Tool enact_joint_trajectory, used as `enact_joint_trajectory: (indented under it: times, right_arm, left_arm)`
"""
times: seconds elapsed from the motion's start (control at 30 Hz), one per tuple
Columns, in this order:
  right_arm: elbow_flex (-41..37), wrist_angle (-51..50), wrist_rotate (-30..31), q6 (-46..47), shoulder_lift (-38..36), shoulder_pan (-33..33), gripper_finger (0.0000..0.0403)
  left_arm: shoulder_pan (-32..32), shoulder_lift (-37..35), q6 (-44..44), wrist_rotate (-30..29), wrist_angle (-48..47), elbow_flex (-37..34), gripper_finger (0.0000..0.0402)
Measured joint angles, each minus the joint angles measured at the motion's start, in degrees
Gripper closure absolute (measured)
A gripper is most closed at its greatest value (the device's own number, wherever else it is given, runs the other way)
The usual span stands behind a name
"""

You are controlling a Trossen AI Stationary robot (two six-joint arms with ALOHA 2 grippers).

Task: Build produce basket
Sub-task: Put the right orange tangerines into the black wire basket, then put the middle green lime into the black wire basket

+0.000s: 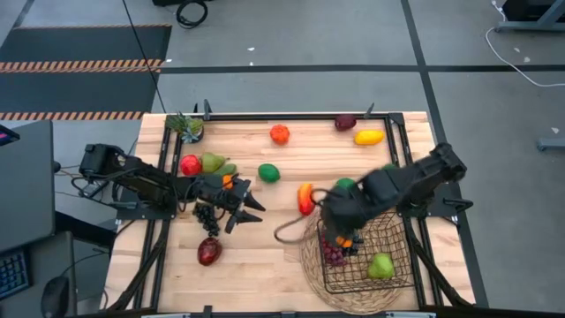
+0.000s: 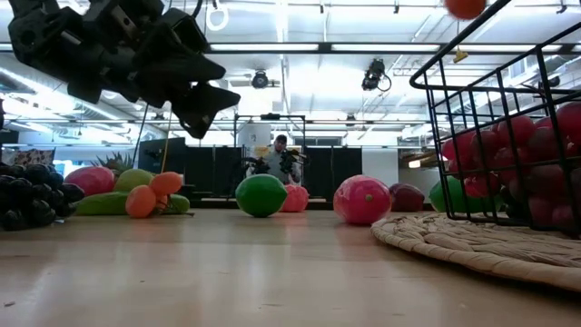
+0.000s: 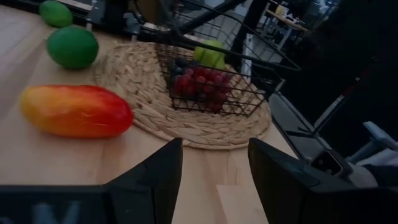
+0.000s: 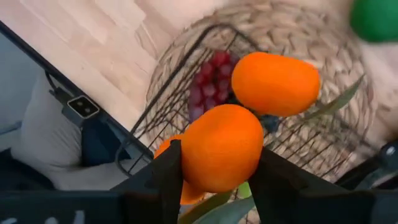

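The black wire basket (image 1: 393, 237) stands on a round woven mat (image 1: 309, 265) at the near right. It holds red grapes (image 1: 334, 254) and a green pear (image 1: 380, 265). My right gripper (image 1: 341, 231) hangs above the basket's left part, shut on a bunch of orange fruits with green leaves (image 4: 273, 84). My left gripper (image 1: 245, 208) is left of the table's middle, above the wood. In the left wrist view it (image 3: 214, 168) is open with nothing between its fingers. Dark grapes (image 1: 207, 216) lie just beside it. My right gripper pinches one orange fruit of the bunch (image 4: 221, 146) between its two fingers, which point down from above. A second fruit and the green leaves (image 4: 214, 208) stick out past the fingers. The bunch is lifted clear, above the basket's grid.
Loose produce lies on the table: a red-yellow mango (image 1: 305, 198), green fruits (image 1: 268, 173), a red apple (image 1: 190, 164), a pear (image 1: 212, 162), a dark red fruit (image 1: 209, 252), an orange one (image 1: 280, 134) and a yellow one (image 1: 369, 137). Bare wood spans the near middle.
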Motion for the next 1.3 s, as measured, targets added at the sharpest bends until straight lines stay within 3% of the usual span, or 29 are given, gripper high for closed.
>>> enact_joint_trajectory:
  times: [0.23, 0.47, 0.7, 1.07, 1.3]
  right_arm:
    - [-5.14, 0.02, 1.47, 12.02, 0.00, 8.01, 0.0241]
    - [-12.92, 3.58, 1.45, 16.47, 0.02, 10.34, 0.0241]
    - [-17.72, 8.78, 2.85, 16.42, 0.07, 10.32, 0.0234]
    - [-18.40, 7.56, 3.92, 12.00, 0.04, 8.83, 0.0153]
    - [-18.40, 6.09, 4.97, 6.63, -0.89, 5.13, 0.0125]
  left_arm:
    - [-2.28, 0.00, -0.01, -4.70, 0.88, -0.01, 0.0213]
    - [-3.47, 0.00, 0.01, -5.85, 0.92, -0.01, 0.0214]
    - [-3.44, 0.00, 0.08, -5.84, 1.26, 0.00, 0.0214]
    - [-3.38, 0.00, 1.59, -5.87, 1.64, -0.01, 0.0214]
    - [-3.38, 0.00, 1.63, -6.22, 1.64, -0.01, 0.0214]
